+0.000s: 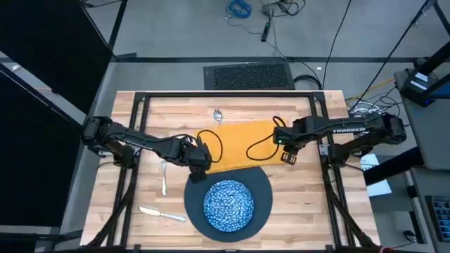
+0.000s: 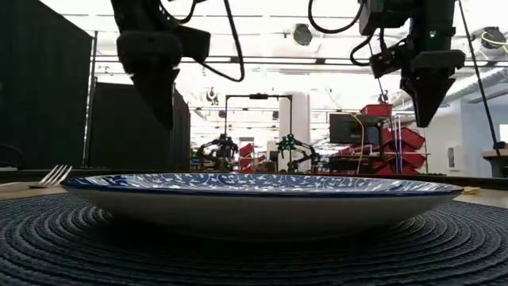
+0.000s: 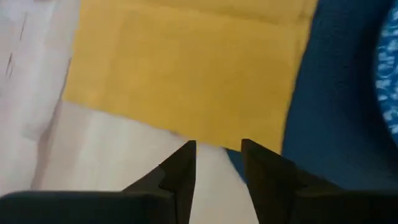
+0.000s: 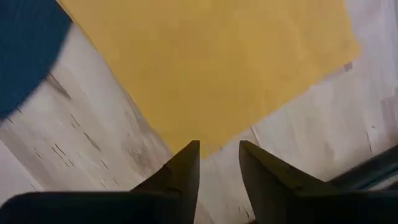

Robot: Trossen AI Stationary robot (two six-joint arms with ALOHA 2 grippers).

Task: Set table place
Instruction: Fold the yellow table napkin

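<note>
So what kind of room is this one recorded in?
Most likely a robotics lab or workshop: other robot arms on framed stands in the background, red storage bins, and loose cables on the floor beyond the table.

Table [image 1: 309, 211]; napkin [image 1: 242, 144]; placemat [image 1: 264, 190]; fork [image 1: 164, 177]; knife [image 1: 160, 213]; spoon [image 1: 219, 114]

Setting: a robotics laboratory or workshop, not a home. Evidence, high view: the table [image 1: 232, 102] of light planks sits in a black metal frame on a grey floor; loose cables [image 1: 242, 8] lie at 12 o'clock beyond it; a dark ribbed mat [image 1: 247, 76] lies just past the far edge; black curtain panels [image 1: 42, 63] stand at 9 to 10 o'clock; equipment and wiring [image 1: 422, 81] crowd 3 o'clock. Evidence, low view: an open hall with bright ceiling lighting; red storage bins [image 2: 397, 143] on racks; a monitor [image 2: 349, 127]; further robot arms [image 2: 290, 151] on a framed station in the background.
</note>
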